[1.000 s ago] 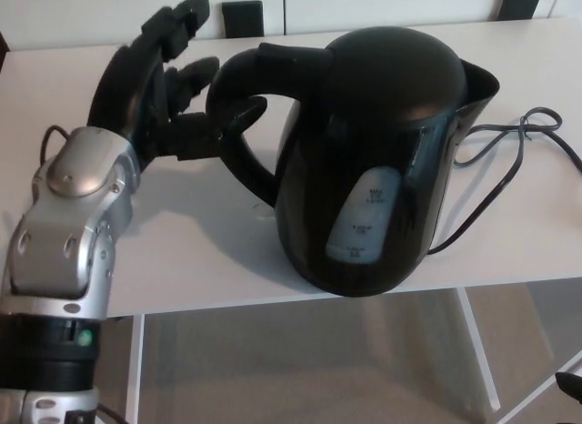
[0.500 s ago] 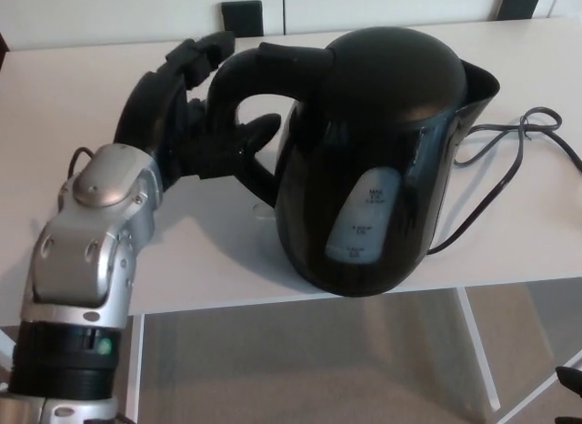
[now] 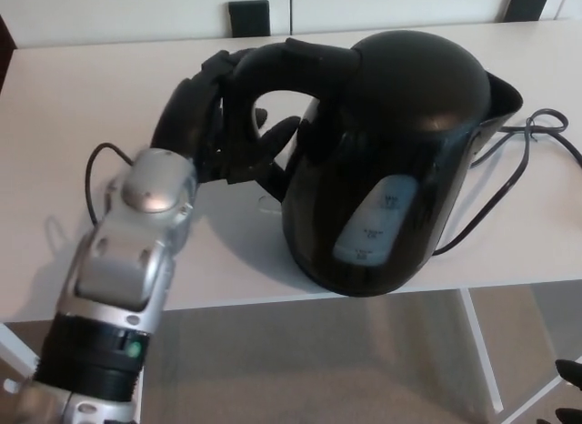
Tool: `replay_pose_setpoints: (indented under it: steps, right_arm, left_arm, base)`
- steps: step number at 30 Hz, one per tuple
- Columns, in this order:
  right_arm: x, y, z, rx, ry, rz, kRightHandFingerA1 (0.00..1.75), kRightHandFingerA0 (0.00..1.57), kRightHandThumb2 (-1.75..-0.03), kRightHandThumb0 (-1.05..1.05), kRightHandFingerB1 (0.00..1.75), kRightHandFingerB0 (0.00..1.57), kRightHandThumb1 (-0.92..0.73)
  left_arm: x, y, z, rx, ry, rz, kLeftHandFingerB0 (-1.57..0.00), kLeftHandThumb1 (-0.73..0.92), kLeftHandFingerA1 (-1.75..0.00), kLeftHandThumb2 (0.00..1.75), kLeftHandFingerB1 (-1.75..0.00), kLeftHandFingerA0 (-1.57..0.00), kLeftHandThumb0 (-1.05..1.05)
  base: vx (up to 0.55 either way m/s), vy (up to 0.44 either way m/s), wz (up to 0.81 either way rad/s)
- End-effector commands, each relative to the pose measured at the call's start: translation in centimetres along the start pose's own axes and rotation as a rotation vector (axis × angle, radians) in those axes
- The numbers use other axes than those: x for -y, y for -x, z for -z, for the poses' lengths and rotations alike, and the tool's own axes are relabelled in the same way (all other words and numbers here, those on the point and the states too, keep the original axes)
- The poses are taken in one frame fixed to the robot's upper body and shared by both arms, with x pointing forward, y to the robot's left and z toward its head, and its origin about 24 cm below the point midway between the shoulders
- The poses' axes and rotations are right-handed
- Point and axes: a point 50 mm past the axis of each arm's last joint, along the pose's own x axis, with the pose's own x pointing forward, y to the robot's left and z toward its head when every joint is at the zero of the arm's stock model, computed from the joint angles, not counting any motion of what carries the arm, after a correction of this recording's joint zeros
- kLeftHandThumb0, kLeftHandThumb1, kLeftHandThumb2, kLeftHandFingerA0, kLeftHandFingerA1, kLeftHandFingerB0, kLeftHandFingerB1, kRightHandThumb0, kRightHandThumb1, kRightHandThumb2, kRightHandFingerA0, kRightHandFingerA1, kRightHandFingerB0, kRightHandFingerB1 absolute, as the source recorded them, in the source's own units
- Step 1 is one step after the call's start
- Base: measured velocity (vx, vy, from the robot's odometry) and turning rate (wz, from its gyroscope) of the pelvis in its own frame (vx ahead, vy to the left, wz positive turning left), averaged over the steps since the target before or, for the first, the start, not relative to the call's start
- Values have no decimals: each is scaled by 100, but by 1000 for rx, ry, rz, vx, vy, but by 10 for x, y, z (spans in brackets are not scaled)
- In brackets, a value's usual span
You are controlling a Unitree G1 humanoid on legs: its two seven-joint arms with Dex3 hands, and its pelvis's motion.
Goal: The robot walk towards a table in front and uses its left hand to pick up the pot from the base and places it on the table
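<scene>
The left robot hand is gripping the handle of the black electric kettle, fingers wrapping through its loop. The kettle is tilting towards its spout near the white worktop's front edge, its power cord trailing rightward.

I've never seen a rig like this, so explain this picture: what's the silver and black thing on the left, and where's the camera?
The camera sits on a humanoid robot's head, looking down. The silver forearm ending in a black left hand is the robot's own. On the white table is a black electric kettle, its power cord trailing to the right. The hand's fingers curl round the kettle's handle, gripping it; the kettle appears not yet lifted. A dark scrap at the bottom right edge may be the right hand; too little shows.
</scene>
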Motion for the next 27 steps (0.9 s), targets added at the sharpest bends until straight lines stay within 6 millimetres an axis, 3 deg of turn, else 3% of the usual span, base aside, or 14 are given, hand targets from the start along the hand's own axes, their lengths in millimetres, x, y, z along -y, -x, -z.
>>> replay_pose_setpoints:
  steps: [1,2,6,8,9,10,11,17,19,20,21,22,23,27]
  right_arm:
    - [2,-1,-3,20,-7,20,52,56,-72,-40,46,36,-47]
    - [2,-1,-4,24,-1,20,43,61,-58,-34,37,41,-58]
    - [4,-2,-5,29,-4,24,43,62,-58,-33,38,42,-59]
    - [4,-3,-5,31,-12,24,53,57,-72,-40,47,40,-49]
    - [4,-3,-6,30,-11,22,44,63,-58,-33,39,45,-59]
    - [4,-4,-7,30,-10,20,44,63,-58,-33,39,45,-59]
    - [4,-5,-7,30,-8,15,54,58,-73,-40,48,42,-49]
    - [4,-4,-6,21,2,15,54,61,-73,-39,49,45,-50]
    - [4,-3,-5,25,7,12,55,62,-75,-41,50,45,-50]
    - [3,-3,-5,24,7,8,56,61,-76,-42,50,46,-50]
    - [3,-3,-5,24,6,7,56,61,-76,-42,50,46,-50]
    - [3,-3,-5,21,8,7,45,68,-57,-36,39,50,-60]
    - [3,-3,-5,23,11,6,57,62,-78,-44,51,45,-51]
    - [4,-3,-6,34,34,7,59,63,-80,-45,52,46,-53]
  left_arm:
    - [4,-12,-10,117,-261,-234,-33,87,-57,68,-32,-99,-27]
    - [3,-15,-13,121,-253,-252,-46,84,-70,66,-38,-114,-24]
    - [1,-23,-15,105,-177,-291,-67,78,-90,63,-45,-118,-19]
    - [-1,-25,-14,117,-175,-310,-77,79,-98,63,-54,-121,-15]
    - [-2,-25,-14,120,-181,-316,-83,81,-104,64,-64,-117,-13]
    - [-4,-26,-14,124,-189,-324,-83,81,-104,64,-64,-117,-13]
    - [-6,-26,-13,129,-183,-327,-80,83,-106,65,-72,-113,-19]
    - [-5,-25,-9,118,-38,-295,-75,83,-114,65,-73,-93,-24]
    - [-4,-24,-8,79,130,-258,-74,83,-105,65,-63,-99,-24]
    - [-4,-23,-10,53,289,-237,-71,82,-127,65,-82,-91,-22]
    - [-4,-22,-11,45,350,-228,-71,82,-127,65,-82,-91,-22]
    - [-4,-21,-16,43,457,-222,-70,82,-138,66,-92,-88,-16]
    - [-3,-20,-21,40,599,-208,-72,79,-153,64,-96,-88,-14]
    - [-3,-16,-38,54,905,-166,-70,78,-168,63,-98,-82,-14]
  base:
    - [0,0,0]
    - [0,0,0]
    - [0,0,0]
    - [0,0,0]
    - [0,0,0]
    - [0,0,0]
    - [0,0,0]
    - [0,0,0]
    - [0,0,0]
    - [0,0,0]
    - [0,0,0]
    - [0,0,0]
    - [0,0,0]
    - [0,0,0]
